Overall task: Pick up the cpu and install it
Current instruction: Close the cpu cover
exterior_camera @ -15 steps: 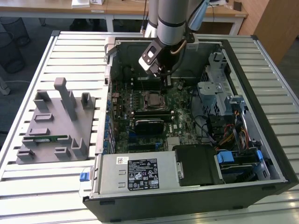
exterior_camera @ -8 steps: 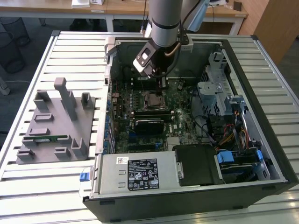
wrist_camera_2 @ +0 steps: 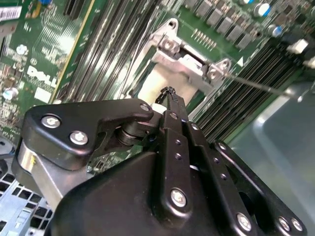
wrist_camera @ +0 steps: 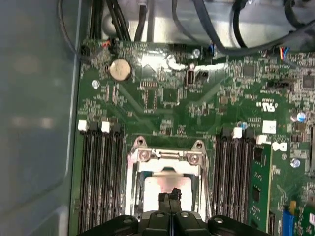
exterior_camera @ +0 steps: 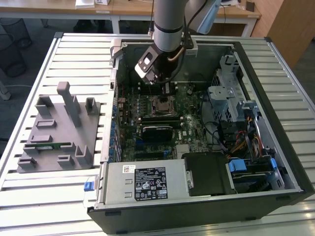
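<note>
While the arm reaches down into the open computer case [exterior_camera: 197,212], the gripper [wrist_camera: 170,196] stands right over the socket frame [wrist_camera: 167,156], its two black fingers pressed together with only a thin seam between them. Their tips are at the pale silvery top of the cpu [wrist_camera: 156,187], which lies flat inside the socket frame. I cannot tell whether the tips touch the plate or stop just above it.

In the first wrist view, memory slots [wrist_camera: 101,172] run along both sides of the socket frame, and a coin cell [wrist_camera: 119,69] lies further off on the green board. The second wrist view looks past the linkage of the gripper [wrist_camera_2: 170,94] to one screwed corner of the socket frame [wrist_camera_2: 189,61] and a thin lever rod [wrist_camera_2: 261,84] leading away from it.

From the exterior view, the case also holds a silver labelled box [exterior_camera: 142,182], a black block [exterior_camera: 209,172] and coloured cables [exterior_camera: 243,140], all well away from the socket frame. Well apart from the frame, outside the case, a grey fixture [exterior_camera: 74,123] on the slatted table [exterior_camera: 49,206] holds a green memory stick [exterior_camera: 51,145].
</note>
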Motion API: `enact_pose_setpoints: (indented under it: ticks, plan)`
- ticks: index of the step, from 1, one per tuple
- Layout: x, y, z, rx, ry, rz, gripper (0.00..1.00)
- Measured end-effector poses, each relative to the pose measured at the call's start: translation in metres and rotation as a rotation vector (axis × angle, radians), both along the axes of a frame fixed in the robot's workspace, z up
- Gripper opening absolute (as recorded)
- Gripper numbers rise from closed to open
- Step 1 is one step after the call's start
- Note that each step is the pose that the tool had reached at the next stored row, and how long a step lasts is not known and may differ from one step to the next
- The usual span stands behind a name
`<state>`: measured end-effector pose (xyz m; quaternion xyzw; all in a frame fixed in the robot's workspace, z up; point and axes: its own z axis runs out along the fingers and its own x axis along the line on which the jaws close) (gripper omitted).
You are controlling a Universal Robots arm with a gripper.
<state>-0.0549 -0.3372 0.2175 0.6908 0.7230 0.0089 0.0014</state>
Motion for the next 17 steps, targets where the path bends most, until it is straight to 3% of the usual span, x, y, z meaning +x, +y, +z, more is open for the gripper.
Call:
enact_pose_setpoints:
  ticks: [7,17]
  plan:
    - [-0.012,0.0000,-0.0038,0.0002,-0.0001,0.000,0.11]
    - [-0.015,0.0001,-0.0080,0.0004,0.0000,0.000,0.11]
